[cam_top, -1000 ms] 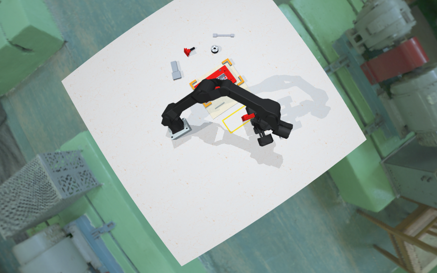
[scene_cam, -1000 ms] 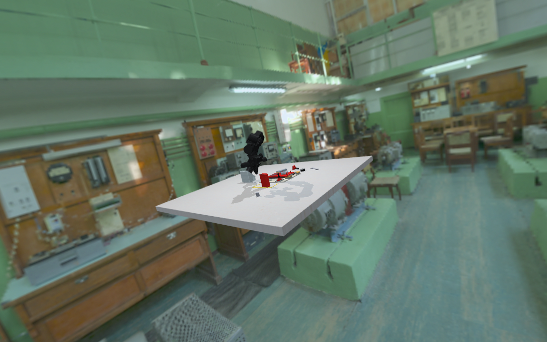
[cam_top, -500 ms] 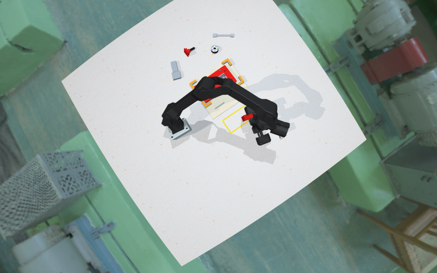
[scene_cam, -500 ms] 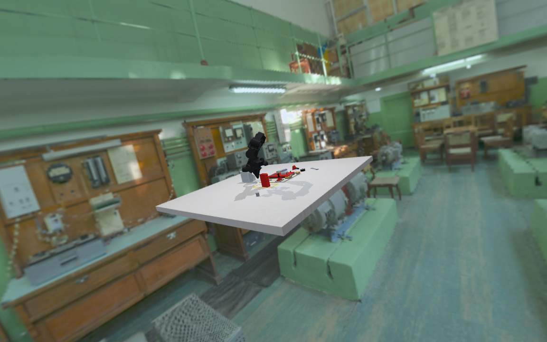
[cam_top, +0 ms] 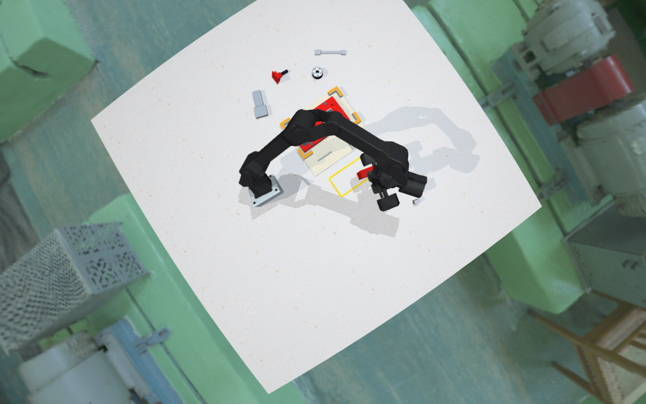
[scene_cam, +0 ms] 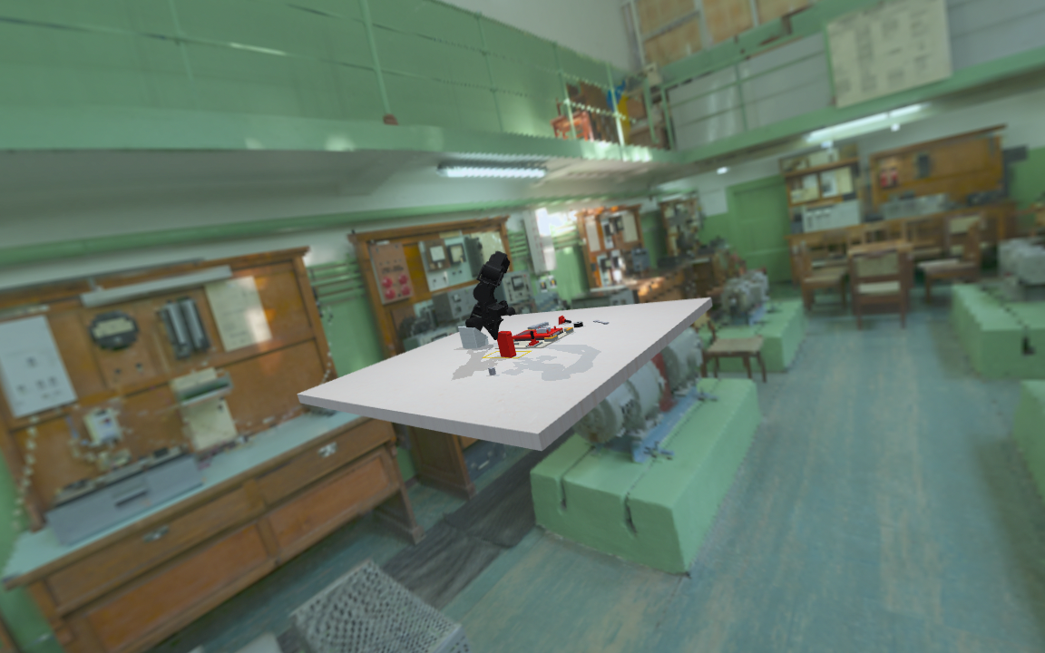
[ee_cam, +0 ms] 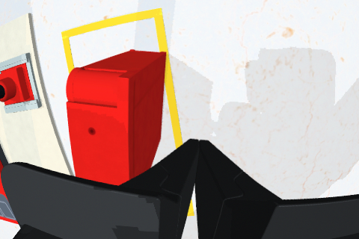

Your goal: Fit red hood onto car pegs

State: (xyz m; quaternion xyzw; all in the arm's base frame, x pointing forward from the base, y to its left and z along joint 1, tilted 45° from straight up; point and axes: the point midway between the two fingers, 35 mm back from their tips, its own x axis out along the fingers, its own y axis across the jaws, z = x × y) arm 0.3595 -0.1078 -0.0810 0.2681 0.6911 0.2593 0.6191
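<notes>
The red hood (cam_top: 364,173) (scene_cam: 506,344) (ee_cam: 101,146) stands upright on an edge inside the yellow outline (cam_top: 335,187) (ee_cam: 112,23), with a small hole visible in the wrist view. My gripper (scene_cam: 496,336) (ee_cam: 197,149) is shut and empty. Its fingertips are beside the hood and above it in the wrist view; whether they touch it I cannot tell. The arm hides the fingertips in the top view. The red chassis (cam_top: 341,109) (scene_cam: 542,334) sits between the orange corners (cam_top: 335,91) of the jig. The arm covers much of it, including most of the engine and pegs.
A red part with a black stem (ee_cam: 22,86) sits in a grey frame on the cream board (cam_top: 315,168) (ee_cam: 52,134). A small grey block (cam_top: 416,202) (scene_cam: 492,371) lies beyond the gripper. A grey stepped block (cam_top: 260,104), a wheel (cam_top: 317,71) and a grey bar (cam_top: 330,52) lie past the jig.
</notes>
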